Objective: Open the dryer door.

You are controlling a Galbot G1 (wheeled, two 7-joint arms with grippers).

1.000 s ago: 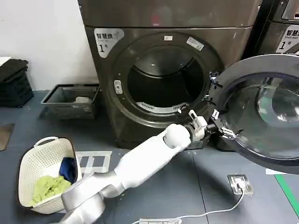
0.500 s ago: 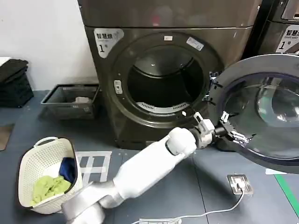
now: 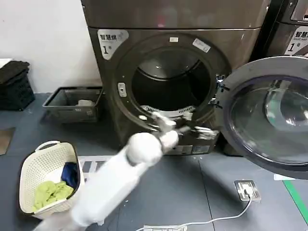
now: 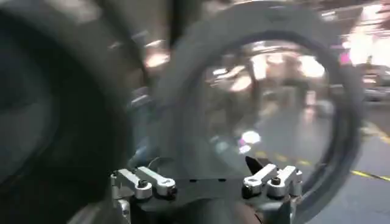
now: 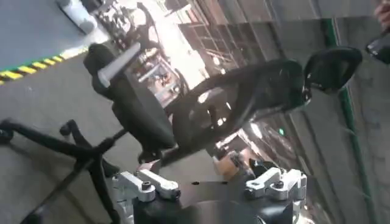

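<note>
Already the dryer door (image 3: 269,115) stands swung wide open at the right of the frame, hinged beside the dark drum opening (image 3: 171,82). The left gripper (image 3: 180,127) hangs mid-frame below that opening, clear of the door, jaws apart and empty. The right gripper (image 5: 210,182) also has its jaws apart, holding nothing.

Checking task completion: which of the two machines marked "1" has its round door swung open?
The bronze-grey machine at centre: its chrome-rimmed tinted-glass door hangs wide open rightward, exposing the drum; the blacker machine sits behind it.
</note>
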